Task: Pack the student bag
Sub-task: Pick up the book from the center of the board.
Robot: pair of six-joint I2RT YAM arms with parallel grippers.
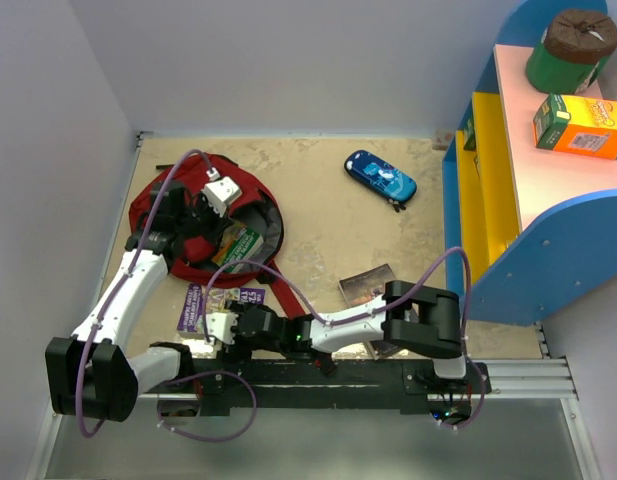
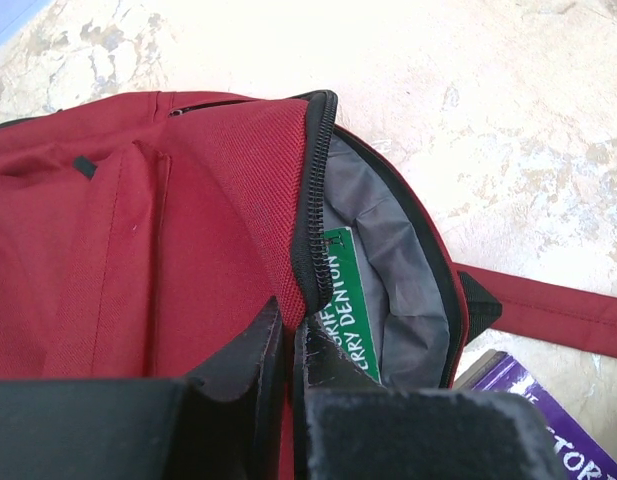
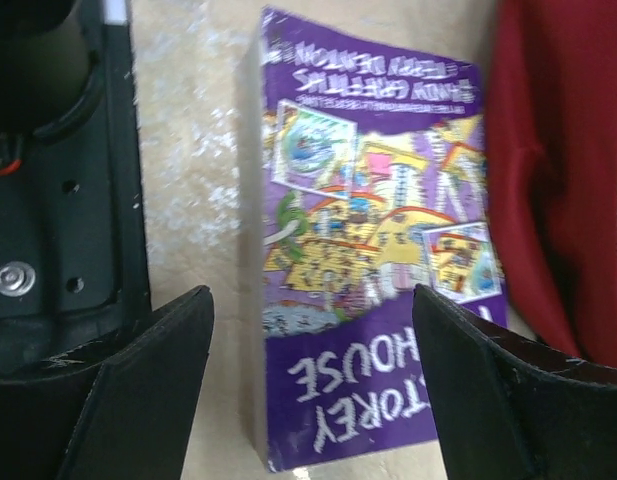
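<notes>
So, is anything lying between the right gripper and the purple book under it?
Nothing visible does. The right gripper is open directly above the purple book, and its cover is bare; the student bag lies beside it.

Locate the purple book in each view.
Top external: purple book lower left, just below the student bag.
Left wrist: bottom-right corner, only partly in frame.
Right wrist: centre, title upside down.
Shared landmark: the dark-red student bag beside it.
</notes>
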